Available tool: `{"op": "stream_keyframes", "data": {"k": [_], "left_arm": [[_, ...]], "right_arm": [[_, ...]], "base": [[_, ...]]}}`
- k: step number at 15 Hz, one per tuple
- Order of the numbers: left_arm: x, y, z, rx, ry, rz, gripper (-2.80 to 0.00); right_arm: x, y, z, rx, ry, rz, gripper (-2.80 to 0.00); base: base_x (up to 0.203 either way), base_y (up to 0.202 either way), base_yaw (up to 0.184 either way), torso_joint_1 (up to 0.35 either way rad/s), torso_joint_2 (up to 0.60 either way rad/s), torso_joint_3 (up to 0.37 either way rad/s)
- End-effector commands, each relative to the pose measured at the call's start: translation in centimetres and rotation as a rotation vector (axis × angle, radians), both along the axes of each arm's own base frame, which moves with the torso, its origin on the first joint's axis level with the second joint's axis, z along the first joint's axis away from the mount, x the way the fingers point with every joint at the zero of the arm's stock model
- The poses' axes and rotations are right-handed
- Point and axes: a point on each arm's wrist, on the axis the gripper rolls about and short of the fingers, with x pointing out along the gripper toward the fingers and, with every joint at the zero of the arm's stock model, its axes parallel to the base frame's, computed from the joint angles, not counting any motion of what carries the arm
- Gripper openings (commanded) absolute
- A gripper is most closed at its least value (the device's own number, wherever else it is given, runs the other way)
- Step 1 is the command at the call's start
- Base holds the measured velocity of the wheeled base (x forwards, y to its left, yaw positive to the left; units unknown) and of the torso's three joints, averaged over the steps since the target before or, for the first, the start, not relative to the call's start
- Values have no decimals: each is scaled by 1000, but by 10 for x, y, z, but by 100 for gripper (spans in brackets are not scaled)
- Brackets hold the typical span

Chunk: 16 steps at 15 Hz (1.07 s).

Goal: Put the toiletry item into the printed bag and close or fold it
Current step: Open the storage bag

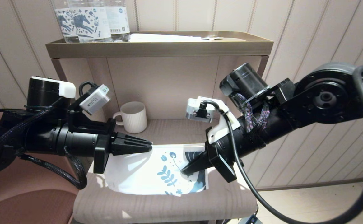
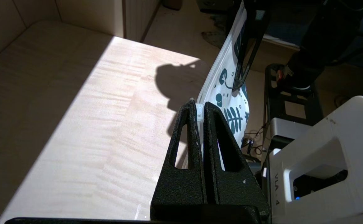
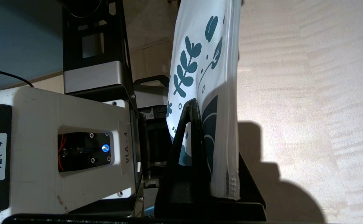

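Observation:
The printed bag (image 1: 144, 174) is held up over the lower shelf (image 1: 169, 205) by its top edge, its blue leaf print toward my right side. My left gripper (image 1: 150, 146) is shut on the zip edge; the left wrist view shows the small white slider (image 2: 200, 113) pinched between the jaws of the left gripper (image 2: 199, 105). My right gripper (image 1: 184, 170) is shut on the printed end. In the right wrist view the bag (image 3: 200, 53) runs between the jaws of the right gripper (image 3: 214, 109), and one finger is hidden behind it. The toiletry item is out of view.
A white ribbed mug (image 1: 133, 116) stands at the back left of the lower shelf. Above it, a tan tray (image 1: 159, 48) holds blue-printed water bottles (image 1: 89, 20) and a white sheet (image 1: 165, 38). A brown seat (image 1: 29, 199) lies to the left.

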Motion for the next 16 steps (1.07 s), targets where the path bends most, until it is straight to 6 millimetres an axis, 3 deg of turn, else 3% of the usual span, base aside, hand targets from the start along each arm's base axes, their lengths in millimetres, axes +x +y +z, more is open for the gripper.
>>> {"op": "stream_keyframes", "data": {"k": [1,16], "left_arm": [[0,0,-1,0,3,-6,-280],[4,-2,-6,6,15,-5,-280]], "right_arm": [[-1,-1,3,6,-5,3,-280],[-2,-43,33,59,-87,-101,-280]], "base": [[0,0,0,0,0,0],[0,0,0,0,0,0]]}}
